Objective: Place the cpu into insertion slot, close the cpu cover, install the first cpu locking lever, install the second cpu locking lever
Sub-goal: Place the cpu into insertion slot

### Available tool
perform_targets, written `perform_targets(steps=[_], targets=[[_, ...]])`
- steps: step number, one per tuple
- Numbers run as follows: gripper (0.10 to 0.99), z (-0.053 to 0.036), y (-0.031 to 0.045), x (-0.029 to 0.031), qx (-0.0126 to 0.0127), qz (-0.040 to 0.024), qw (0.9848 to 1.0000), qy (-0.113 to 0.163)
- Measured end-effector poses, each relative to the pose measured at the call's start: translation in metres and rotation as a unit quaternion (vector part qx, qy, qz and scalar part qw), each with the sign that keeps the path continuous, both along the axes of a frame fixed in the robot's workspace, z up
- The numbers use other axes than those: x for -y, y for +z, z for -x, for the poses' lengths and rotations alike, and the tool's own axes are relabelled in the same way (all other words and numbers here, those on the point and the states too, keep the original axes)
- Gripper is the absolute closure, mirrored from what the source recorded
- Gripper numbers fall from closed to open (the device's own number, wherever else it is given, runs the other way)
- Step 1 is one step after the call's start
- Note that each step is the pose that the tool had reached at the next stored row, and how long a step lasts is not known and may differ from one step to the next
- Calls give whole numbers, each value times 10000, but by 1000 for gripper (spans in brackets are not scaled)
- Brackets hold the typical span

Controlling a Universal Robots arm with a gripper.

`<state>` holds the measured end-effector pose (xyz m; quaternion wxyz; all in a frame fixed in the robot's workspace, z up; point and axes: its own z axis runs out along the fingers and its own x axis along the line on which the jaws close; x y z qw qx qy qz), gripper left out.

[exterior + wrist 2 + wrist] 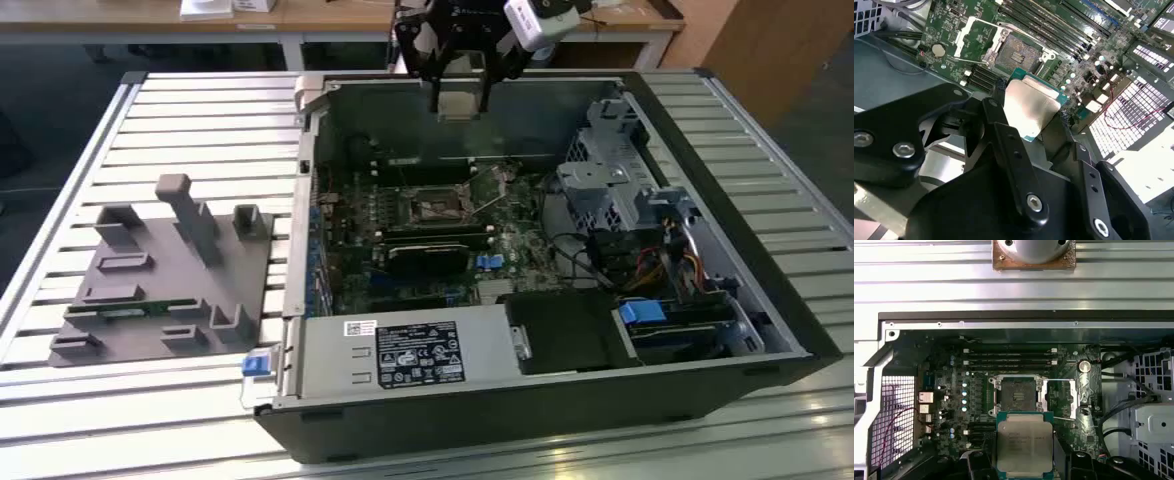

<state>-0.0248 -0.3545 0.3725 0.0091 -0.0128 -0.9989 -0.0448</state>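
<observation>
My gripper [458,100] hangs above the motherboard in the open computer case [534,420], shut on the cpu [458,104]. In both wrist views the cpu [1031,107] [1025,442] is a flat silver-topped square with a green edge, pinched by its sides between the black fingers [999,115]. Down on the green motherboard lies the insertion slot [1018,396] [1016,52] [435,203], dark, square and bare. The cpu cover [1061,399] [976,42] is swung open and lies beside the slot. The cpu is well above the slot and apart from it.
Long memory slots [1009,357] run beside the socket. A long black card [427,255], a power supply [400,355] and a metal drive cage [614,190] with cables stand inside the case. A grey fixture [160,270] sits on the slatted table [200,110] at the exterior view's left.
</observation>
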Motion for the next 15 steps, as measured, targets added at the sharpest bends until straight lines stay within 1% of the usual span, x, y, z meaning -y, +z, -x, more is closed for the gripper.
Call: perform_targets(steps=[6, 15], targets=[[545, 0, 0, 0, 0, 0, 10000, -18], [545, 0, 0, -1, 0, 0, 9996, -297]])
